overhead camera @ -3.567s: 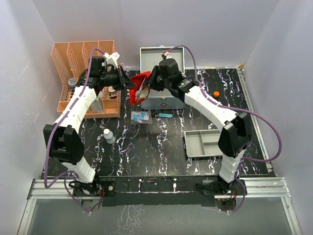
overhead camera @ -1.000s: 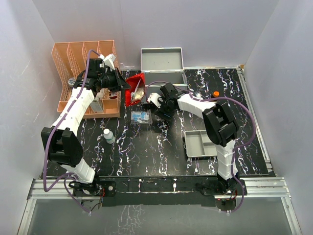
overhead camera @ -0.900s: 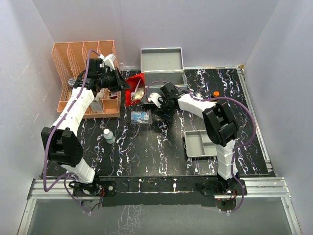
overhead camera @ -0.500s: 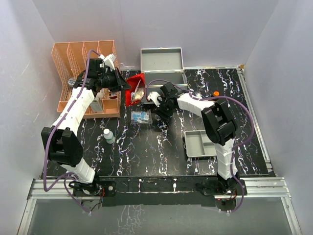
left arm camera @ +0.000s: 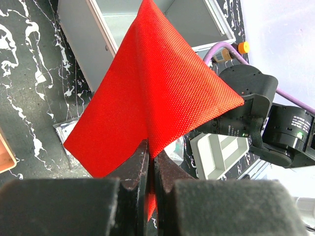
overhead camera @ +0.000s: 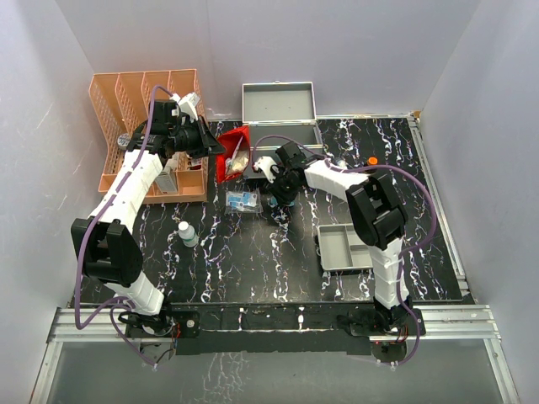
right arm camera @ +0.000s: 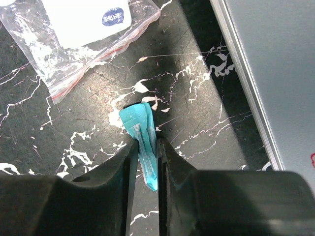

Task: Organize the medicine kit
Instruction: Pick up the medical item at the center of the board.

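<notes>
The medicine kit (overhead camera: pixel 286 135) stands open at the back, a silver-grey case with its lid (overhead camera: pixel 278 103) up; its grey inside (left arm camera: pixel 113 29) is bare in the left wrist view. My left gripper (overhead camera: pixel 210 147) (left arm camera: pixel 151 157) is shut on a corner of the red pouch (overhead camera: pixel 233 154) (left arm camera: pixel 157 93), which hangs in the air left of the case. My right gripper (overhead camera: pixel 276 200) (right arm camera: pixel 146 147) is down on the table in front of the case wall (right arm camera: pixel 275 73). Its fingers pinch a small teal packet (right arm camera: pixel 142 130) from both sides.
A clear plastic bag with a white card (overhead camera: pixel 242 199) (right arm camera: pixel 83 34) lies just left of the right gripper. A white bottle (overhead camera: pixel 187 233) stands further forward. A grey divided tray (overhead camera: pixel 349 247) sits front right, an orange rack (overhead camera: pixel 143 109) back left, an orange cap (overhead camera: pixel 372 161) right of the case.
My right gripper has come down to the teal packet, and its wrist has turned a long way. The left arm and the red pouch have stayed put.
</notes>
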Action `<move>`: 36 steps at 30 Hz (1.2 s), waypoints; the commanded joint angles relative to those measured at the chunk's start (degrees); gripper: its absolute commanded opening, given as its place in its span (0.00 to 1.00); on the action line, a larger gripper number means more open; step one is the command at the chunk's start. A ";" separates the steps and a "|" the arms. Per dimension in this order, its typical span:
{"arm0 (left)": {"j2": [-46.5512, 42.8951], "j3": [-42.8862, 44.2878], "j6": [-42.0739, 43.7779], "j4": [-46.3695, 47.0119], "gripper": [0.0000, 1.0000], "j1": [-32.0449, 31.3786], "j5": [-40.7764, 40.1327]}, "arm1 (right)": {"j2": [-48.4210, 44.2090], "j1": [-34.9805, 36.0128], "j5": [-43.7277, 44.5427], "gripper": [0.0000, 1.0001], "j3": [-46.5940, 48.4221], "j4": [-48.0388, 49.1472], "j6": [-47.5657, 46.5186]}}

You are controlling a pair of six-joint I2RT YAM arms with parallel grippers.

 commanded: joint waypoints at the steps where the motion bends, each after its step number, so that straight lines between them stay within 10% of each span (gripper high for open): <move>1: -1.12 1.55 -0.30 1.29 0.00 0.27 2.04 | 3.79 0.46 3.65 0.15 -6.23 -7.03 1.37; 4: -0.87 1.72 -0.49 1.25 0.00 0.27 2.04 | 2.27 0.91 3.55 0.00 -7.87 -7.74 2.17; 23: -0.02 3.55 0.80 -0.46 0.00 0.25 -2.95 | -19.34 2.94 -2.22 0.00 1.58 -15.89 23.20; 36: -0.24 4.26 1.24 0.56 0.00 0.23 -8.58 | -26.82 3.03 -6.98 0.00 8.98 -0.56 41.79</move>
